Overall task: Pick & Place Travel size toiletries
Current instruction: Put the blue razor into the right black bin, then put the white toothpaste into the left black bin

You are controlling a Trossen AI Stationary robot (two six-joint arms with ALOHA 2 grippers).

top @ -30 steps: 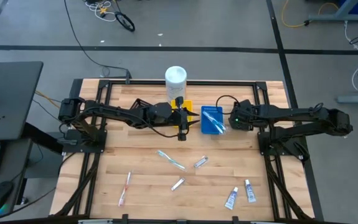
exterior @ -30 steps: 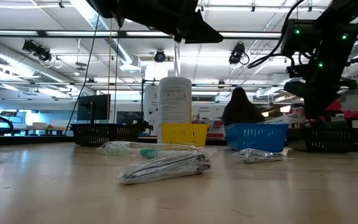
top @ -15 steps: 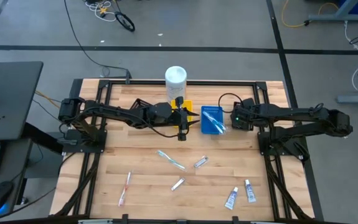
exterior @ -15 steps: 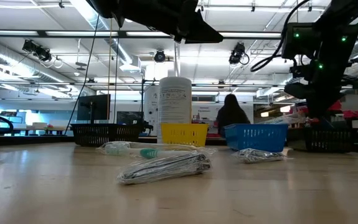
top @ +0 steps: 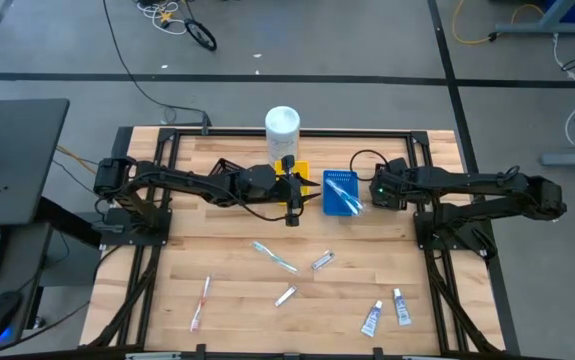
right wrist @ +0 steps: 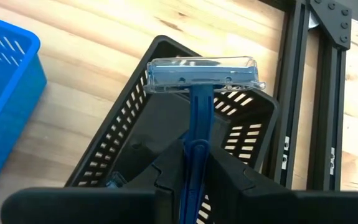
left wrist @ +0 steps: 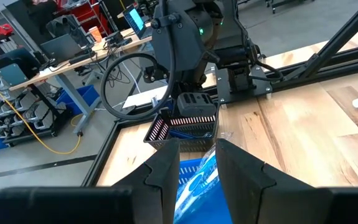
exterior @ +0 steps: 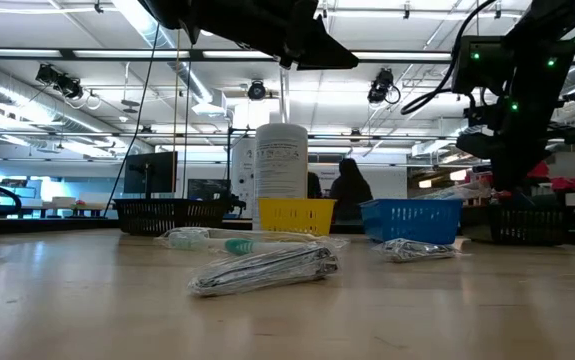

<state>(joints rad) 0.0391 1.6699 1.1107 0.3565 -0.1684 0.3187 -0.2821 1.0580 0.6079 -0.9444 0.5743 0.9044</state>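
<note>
On the wooden table (top: 227, 270) in the high view, the blue tray (top: 341, 193) is the landmark. The left gripper (top: 292, 215) hangs just left of it, over the yellow tray (top: 301, 172), with the tall white container (top: 282, 126) behind. The right gripper (top: 375, 190) sits at the blue tray's right edge. Well in front of the blue tray lie loose toiletries: a light-blue toothbrush (top: 275, 257), a silvery sachet (top: 322, 261), a second sachet (top: 285, 296), a pink toothbrush (top: 201, 302) far to the front-left, and two white tubes (top: 386, 311) to the front-right.

In the low view, the blue tray (exterior: 411, 220) stands right of the yellow tray (exterior: 294, 215) and the white container (exterior: 281, 170); a sachet (exterior: 264, 270) lies in front, the wrapped toothbrush (exterior: 229, 241) behind it. The right arm hangs to the right of the blue tray. A person (exterior: 348, 187) shows in the room beyond.

In the left wrist view, the left gripper (left wrist: 195, 163) has its fingers (left wrist: 165, 167) narrowly apart and holding nothing, with the blue tray (left wrist: 194, 180) just beyond them; a black tray (left wrist: 185, 124) lies past it.

In the right wrist view, the right gripper (right wrist: 195, 163) is clamped on a dark-blue razor (right wrist: 199, 87), held over the black tray (right wrist: 185, 130) beside the blue tray (right wrist: 7, 99).
</note>
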